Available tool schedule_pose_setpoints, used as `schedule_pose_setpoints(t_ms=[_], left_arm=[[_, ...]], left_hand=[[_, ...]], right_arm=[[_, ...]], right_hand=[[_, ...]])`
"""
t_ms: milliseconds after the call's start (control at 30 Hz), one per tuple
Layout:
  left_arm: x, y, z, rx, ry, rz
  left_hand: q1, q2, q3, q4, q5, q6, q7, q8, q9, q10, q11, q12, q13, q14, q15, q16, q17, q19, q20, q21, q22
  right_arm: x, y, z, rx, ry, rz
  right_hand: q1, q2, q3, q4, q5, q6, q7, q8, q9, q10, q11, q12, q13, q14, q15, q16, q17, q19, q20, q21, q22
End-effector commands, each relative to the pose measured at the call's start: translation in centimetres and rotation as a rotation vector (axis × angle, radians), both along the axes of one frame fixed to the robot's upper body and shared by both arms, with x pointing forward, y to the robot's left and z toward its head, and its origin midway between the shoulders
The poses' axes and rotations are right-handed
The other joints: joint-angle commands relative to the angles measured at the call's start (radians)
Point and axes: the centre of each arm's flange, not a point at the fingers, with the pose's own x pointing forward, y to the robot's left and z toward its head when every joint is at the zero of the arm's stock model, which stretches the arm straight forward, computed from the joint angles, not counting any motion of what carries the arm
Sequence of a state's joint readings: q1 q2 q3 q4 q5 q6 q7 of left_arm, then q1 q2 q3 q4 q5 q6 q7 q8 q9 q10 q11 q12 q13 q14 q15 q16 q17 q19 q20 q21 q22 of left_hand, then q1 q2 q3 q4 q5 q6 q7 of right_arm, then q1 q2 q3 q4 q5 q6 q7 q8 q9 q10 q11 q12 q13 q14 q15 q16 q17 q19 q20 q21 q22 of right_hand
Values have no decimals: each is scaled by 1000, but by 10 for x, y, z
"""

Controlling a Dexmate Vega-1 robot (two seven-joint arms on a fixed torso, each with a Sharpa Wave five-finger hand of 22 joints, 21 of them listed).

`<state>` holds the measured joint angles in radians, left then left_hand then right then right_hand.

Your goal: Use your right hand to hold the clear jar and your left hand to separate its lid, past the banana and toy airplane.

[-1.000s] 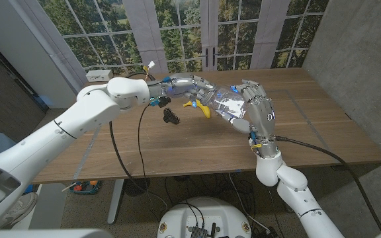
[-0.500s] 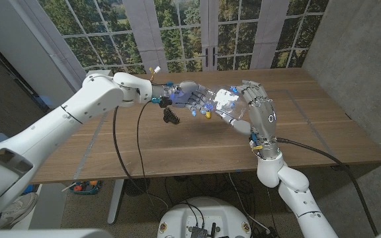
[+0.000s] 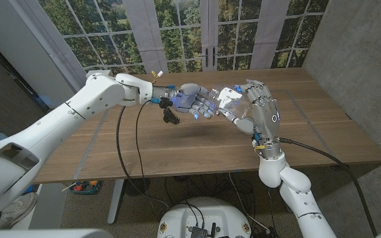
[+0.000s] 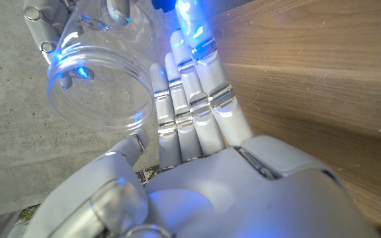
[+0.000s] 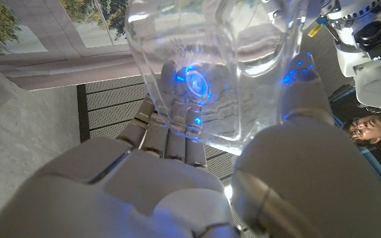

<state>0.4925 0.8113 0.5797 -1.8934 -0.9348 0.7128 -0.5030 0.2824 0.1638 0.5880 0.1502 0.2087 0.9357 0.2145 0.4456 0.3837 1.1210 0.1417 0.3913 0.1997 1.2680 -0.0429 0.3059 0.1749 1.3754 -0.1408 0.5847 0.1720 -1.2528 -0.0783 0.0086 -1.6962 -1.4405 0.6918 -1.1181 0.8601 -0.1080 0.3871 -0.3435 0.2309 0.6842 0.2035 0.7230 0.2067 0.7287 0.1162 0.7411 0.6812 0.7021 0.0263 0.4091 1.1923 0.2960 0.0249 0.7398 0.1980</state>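
My right hand (image 3: 260, 109) holds the clear jar (image 3: 233, 99) above the middle of the table, with the jar lying on its side. In the right wrist view the jar (image 5: 204, 73) sits between its fingers and thumb. My left hand (image 3: 194, 102) hovers just left of the jar with its fingers stretched toward it and lit blue. In the left wrist view the jar's round ribbed end (image 4: 98, 86) is beside those straight fingers (image 4: 197, 112), and I see nothing held in that hand. A small black toy (image 3: 171, 117) lies on the table under the left wrist. The left hand hides the banana.
The wooden table (image 3: 177, 149) has bare surface in front of both hands and to the right. A white box (image 3: 100, 70) stands at the back left corner. A person (image 5: 360, 129) shows at the edge of the right wrist view. A cable hangs from my left arm.
My left hand, which lay over the jar a second ago, has turned and come down a little. The right hand has kept its hold and barely moved the jar.
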Motion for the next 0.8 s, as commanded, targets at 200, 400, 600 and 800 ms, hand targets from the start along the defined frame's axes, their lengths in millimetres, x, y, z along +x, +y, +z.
schedule_pose_setpoints(t_ms=[200,400,600,800], left_arm=[[-9,8,3,-190,-108,14],[-15,11,-1,-259,-163,55],[-19,12,-4,-295,-186,68],[-21,11,-6,-327,-206,68]], left_hand=[[-67,-49,-4,-5,-1,-48,2,-35,4,-23,46,-42,13,25,-47,-35,4,-47,57,-21,4],[-155,-136,1,-76,-8,-197,0,-132,12,-183,34,-124,47,-163,0,-115,8,-111,127,-110,1],[-211,-172,33,-150,-15,-337,-6,-218,14,-395,35,-198,61,-392,36,-127,8,-197,203,-241,-4],[-251,-189,52,-199,-18,-474,-41,-264,-24,-583,33,-213,39,-566,92,-129,8,-313,282,-364,-3]], right_arm=[[-5,-3,-1,27,5,32],[-5,-5,-2,57,11,53],[-6,-9,-3,83,19,74],[-5,-12,-2,111,28,103]], right_hand=[[98,103,241,177,9,311,-256,17,14,288,-286,4,105,44,-250,4,5,-1,1,9,2],[98,103,240,177,10,311,-256,17,13,288,-286,3,105,45,-249,5,4,1,1,11,1],[97,103,239,176,10,312,-258,17,13,287,-285,2,107,45,-249,5,4,2,1,14,1],[98,103,239,176,11,313,-259,17,12,289,-287,1,105,46,-250,5,3,4,0,16,1]])
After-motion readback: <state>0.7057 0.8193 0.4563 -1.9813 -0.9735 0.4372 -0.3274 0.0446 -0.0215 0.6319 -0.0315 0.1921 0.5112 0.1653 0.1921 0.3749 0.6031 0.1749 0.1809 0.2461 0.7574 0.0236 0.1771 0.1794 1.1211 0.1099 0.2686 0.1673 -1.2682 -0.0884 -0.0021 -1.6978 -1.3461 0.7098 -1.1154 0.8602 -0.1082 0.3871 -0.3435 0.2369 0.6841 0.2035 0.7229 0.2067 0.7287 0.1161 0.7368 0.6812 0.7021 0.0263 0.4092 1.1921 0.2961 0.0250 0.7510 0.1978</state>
